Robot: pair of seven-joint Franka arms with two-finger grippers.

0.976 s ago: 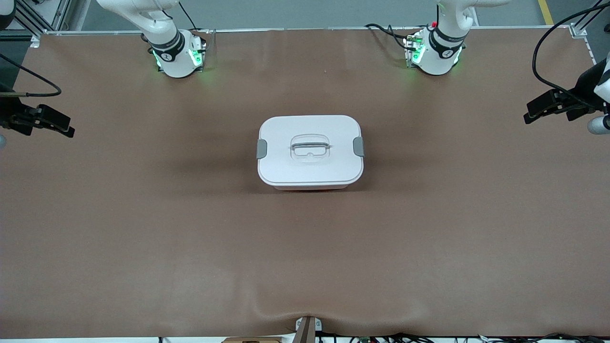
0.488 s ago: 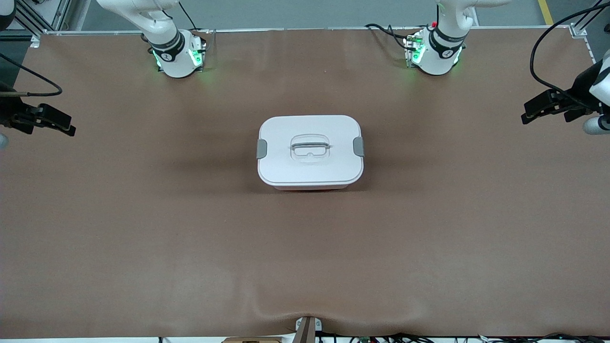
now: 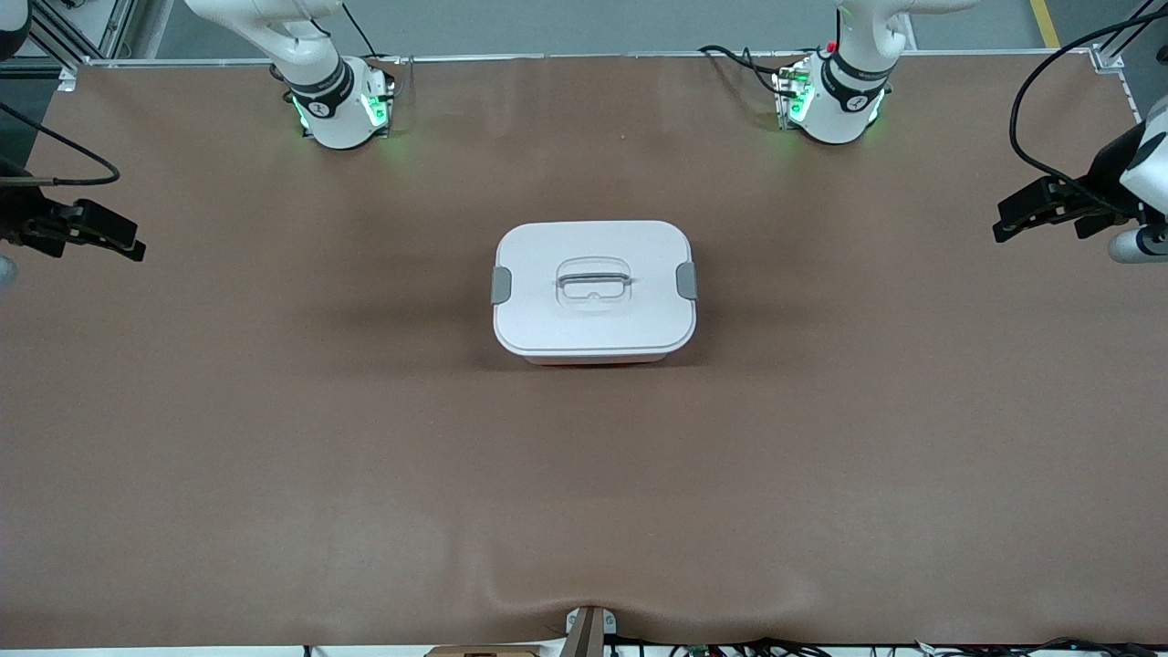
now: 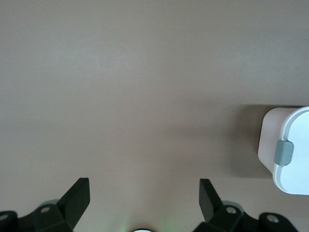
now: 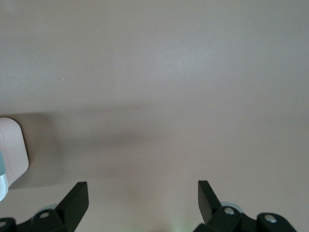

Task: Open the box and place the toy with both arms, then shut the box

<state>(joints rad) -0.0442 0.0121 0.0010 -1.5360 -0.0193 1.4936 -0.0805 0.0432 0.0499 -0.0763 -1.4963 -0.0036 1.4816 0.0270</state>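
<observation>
The closed box, rigid, smooth plastic probably best opened at its grey side clips, sits mid-table, while the left gripper and right gripper hover open and empty over opposite table ends.

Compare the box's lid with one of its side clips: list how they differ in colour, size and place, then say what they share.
1. The lid is white; the clip is grey.
2. The lid spans the whole top of the box; the clip is a small tab.
3. The lid has a recessed handle in its middle; the clip sits at the lid's edge.

Shared: both belong to the shut box.
</observation>
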